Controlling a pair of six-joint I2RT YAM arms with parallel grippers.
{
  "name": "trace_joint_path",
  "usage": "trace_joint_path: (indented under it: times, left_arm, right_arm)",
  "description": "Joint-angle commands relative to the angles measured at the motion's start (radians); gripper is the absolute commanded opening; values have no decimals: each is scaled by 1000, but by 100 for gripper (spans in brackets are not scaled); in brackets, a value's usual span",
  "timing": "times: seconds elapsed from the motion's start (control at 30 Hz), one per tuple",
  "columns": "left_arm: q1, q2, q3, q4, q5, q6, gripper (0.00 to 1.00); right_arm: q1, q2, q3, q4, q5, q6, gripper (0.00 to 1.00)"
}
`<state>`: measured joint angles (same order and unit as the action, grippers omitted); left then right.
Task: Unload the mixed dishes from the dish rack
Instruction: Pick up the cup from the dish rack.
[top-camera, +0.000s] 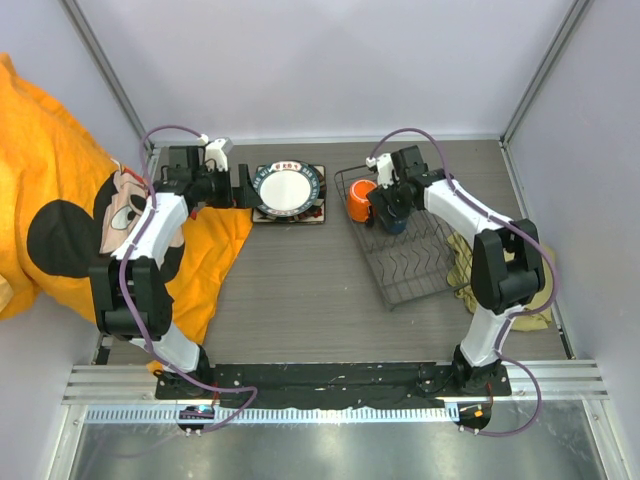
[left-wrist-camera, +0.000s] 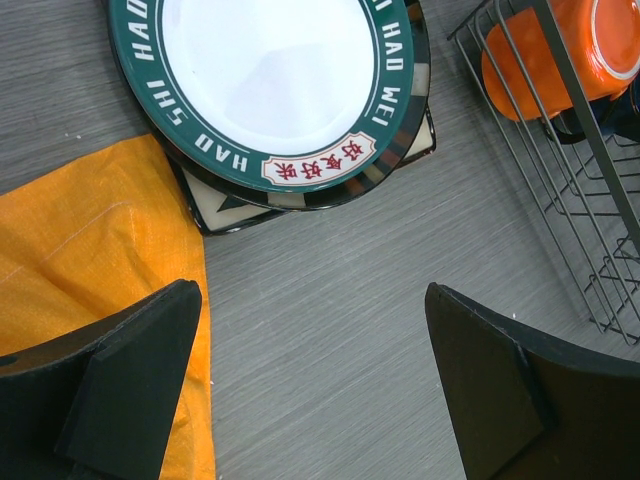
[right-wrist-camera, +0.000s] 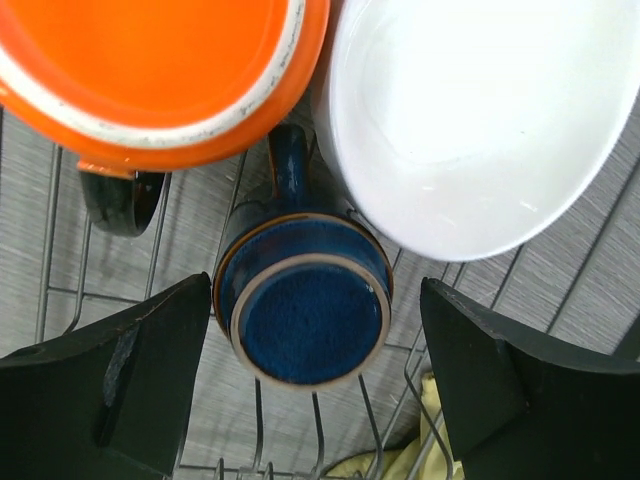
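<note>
The dish rack (top-camera: 410, 262) stands right of centre. In the right wrist view its wires (right-wrist-camera: 60, 270) hold the orange mug (right-wrist-camera: 160, 60), the white bowl (right-wrist-camera: 480, 110) and the small dark-blue cup (right-wrist-camera: 305, 310), which sits base up. My right gripper (right-wrist-camera: 315, 370) is open, one finger on each side of the blue cup, not touching it. The orange mug (top-camera: 360, 200) also shows in the top view. The round dark-rimmed plate (left-wrist-camera: 270, 80) lies on the square cream plate (left-wrist-camera: 215, 205) on the table, left of the rack. My left gripper (left-wrist-camera: 310, 380) is open and empty just left of them.
An orange cartoon-mouse cloth (top-camera: 60, 200) covers the left side and reaches under my left gripper, as the left wrist view shows (left-wrist-camera: 90, 260). An olive cloth (top-camera: 465, 265) lies under and to the right of the rack. Walls close in the table at the back and sides.
</note>
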<state>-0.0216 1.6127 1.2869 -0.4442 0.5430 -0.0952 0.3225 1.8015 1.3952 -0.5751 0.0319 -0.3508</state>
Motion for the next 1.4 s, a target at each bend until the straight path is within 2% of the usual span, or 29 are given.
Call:
trace_joint_path:
  times: [0.0,0.27,0.37,0.47,0.57,0.77,1.13,1.37]
  left_arm:
    - [2,4,3,12,5,14,100]
    - [2,9,6,16,8,12,100]
    - [2,12,5,18,9,11,100]
    - [2,12,3,16,14,9,100]
    - [2,9,3,18,15,8,100]
    - [2,4,9,15,28,5,100]
    - [2,10,37,16,112,-6,100]
    - [-1,7,49,35,198,-21,100]
  right_arm:
    - [-8,31,51,34,-18,-13,88]
    - [-11,59,53,35,-38,-14,82]
    - [-11,65,54,37,-55,-13,77]
    - [-11,59,54,34,-56,-14,67]
    - [-13,45,59,24,-61,-11,53]
    - [-13,9,68,-3,-61,-13,42]
    - [-13,-91,125,-78,-92,-4,28]
    - [-13,-174,169,-117,-95,4,24]
